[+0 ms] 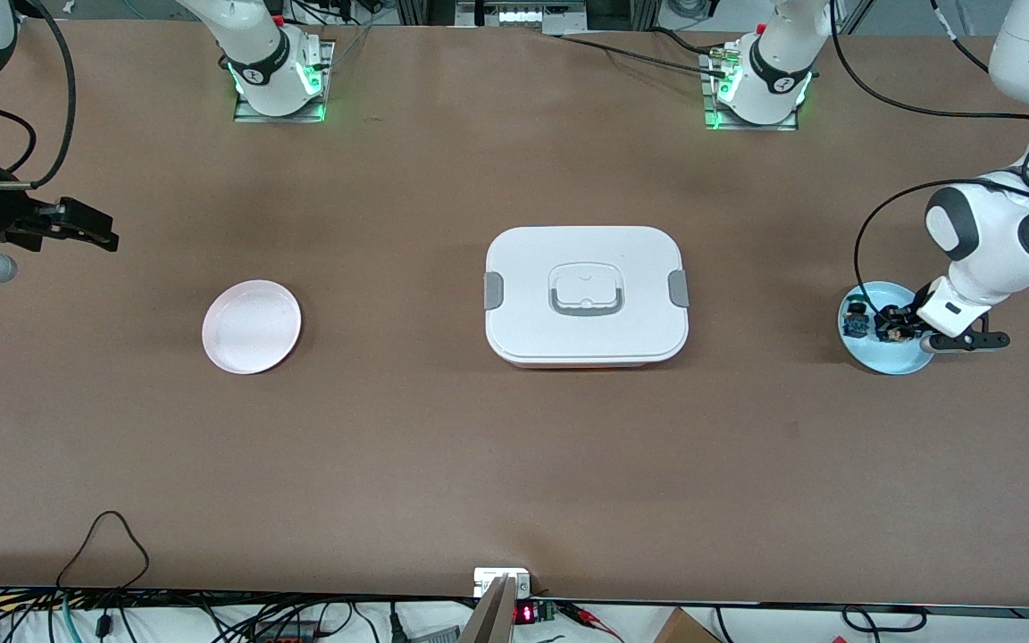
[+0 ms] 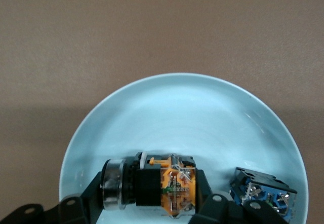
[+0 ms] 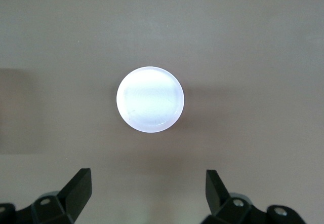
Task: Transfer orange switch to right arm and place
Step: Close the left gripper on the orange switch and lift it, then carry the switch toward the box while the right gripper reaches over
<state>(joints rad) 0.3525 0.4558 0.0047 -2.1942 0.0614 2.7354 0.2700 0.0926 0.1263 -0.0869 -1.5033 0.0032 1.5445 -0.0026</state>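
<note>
I see the left gripper (image 2: 152, 203) down in the light blue dish (image 2: 202, 112) at the left arm's end, fingers pinching the orange switch (image 2: 162, 186); a blue-bodied part (image 2: 263, 196) lies beside it. The right gripper (image 3: 147, 193) waits spread wide, up over the table near the pink plate (image 1: 251, 326).

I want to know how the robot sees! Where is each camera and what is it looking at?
Front view: high up, facing both arms, sees the whole table.
Left wrist view: looks down at the blue plate; the left gripper pinches the orange switch.
Right wrist view: looks down at the pink plate; right gripper open.
Both plates also appear in front view.
</note>
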